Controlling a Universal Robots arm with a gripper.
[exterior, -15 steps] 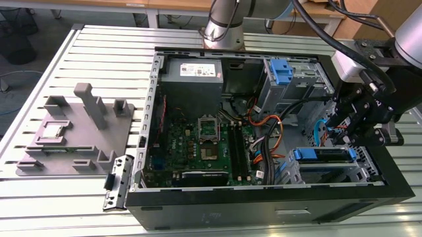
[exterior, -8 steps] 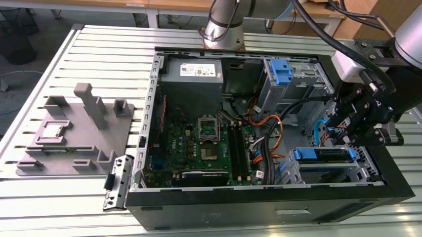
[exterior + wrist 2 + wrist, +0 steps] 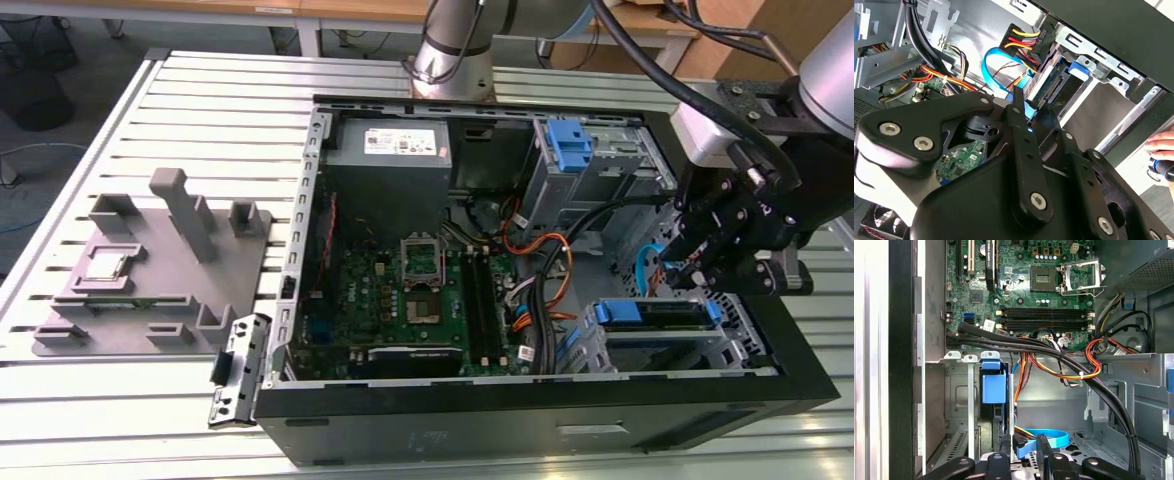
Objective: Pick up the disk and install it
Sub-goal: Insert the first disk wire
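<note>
Exterior view: from above, angled down over whole case [image 3: 441,430] and counter [image 3: 120,400]. Both wrist views: close, inside case, sharing blue cable [image 3: 986,65] [image 3: 1054,433].

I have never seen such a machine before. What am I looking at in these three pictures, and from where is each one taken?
This is one robot arm standing on a slatted metal table. The exterior view comes from a camera off the arm; both wrist views come from cameras riding near the arm's end, so they look past its black tool. On the table lies an open computer case with its green circuit board showing, and beside it, toward the exterior view's left, a grey fixture. The tool hangs over the case's corner where the disk, black with a blue bracket, sits in a metal bay. A blue cable lies close to the tool. Whether the tool holds anything, I cannot tell.
</note>
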